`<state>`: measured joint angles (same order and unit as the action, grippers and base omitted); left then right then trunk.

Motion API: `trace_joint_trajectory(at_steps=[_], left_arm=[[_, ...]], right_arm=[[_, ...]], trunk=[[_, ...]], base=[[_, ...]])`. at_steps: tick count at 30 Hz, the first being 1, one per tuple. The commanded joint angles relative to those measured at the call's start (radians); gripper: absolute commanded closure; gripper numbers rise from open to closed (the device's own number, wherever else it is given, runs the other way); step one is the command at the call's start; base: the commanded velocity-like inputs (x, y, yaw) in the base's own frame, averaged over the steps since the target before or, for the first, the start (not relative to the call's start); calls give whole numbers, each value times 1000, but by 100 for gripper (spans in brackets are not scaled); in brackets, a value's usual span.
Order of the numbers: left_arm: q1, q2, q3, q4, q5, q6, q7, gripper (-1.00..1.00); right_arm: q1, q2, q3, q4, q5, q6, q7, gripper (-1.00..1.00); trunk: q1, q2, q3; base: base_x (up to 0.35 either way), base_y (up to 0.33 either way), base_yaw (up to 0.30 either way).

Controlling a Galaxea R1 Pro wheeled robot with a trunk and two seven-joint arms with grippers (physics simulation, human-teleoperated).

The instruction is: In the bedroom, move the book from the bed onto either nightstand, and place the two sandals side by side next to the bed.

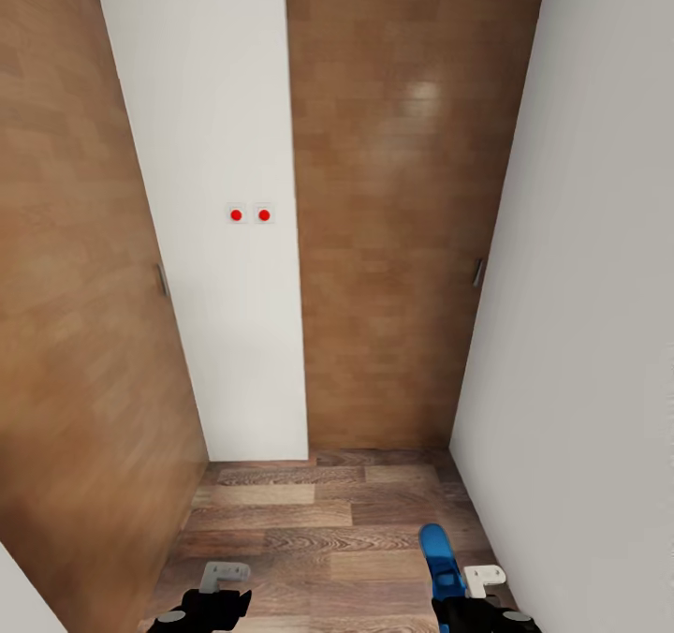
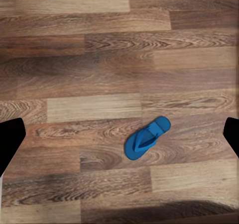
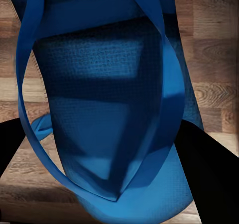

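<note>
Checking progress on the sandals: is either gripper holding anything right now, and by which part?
The right gripper holds one blue sandal across its strapped part. The left gripper is open and empty; the other sandal lies on the floor.

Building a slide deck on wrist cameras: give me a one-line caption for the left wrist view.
Open left gripper looking down at a blue sandal lying on the wooden floor.

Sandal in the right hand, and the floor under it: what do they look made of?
Sandal: seemingly foam or rubber, matte blue, its sole finely dimpled, with smooth straps. Floor: wood-look planks, brown with printed-looking grain and a slight sheen; could be laminate.
</note>
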<state>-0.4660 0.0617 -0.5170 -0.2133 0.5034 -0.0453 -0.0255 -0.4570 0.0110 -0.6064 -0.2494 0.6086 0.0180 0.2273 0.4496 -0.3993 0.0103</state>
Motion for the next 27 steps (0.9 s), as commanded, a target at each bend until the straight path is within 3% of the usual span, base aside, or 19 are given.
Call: trace_joint_trajectory(at_steps=[1, 27], left_arm=[[0, 0, -8, 1, 10, -4, -2, -100], [-9, 0, -8, 11, 11, 0, -5, -100]], right_arm=[[0, 1, -9, -3, 9, 2, 7, 100], [7, 2, -9, -3, 12, 13, 19, 100]], trunk=[[0, -1, 0], [0, -1, 0]], base=[[8, 1, -121], [0, 0, -7]])
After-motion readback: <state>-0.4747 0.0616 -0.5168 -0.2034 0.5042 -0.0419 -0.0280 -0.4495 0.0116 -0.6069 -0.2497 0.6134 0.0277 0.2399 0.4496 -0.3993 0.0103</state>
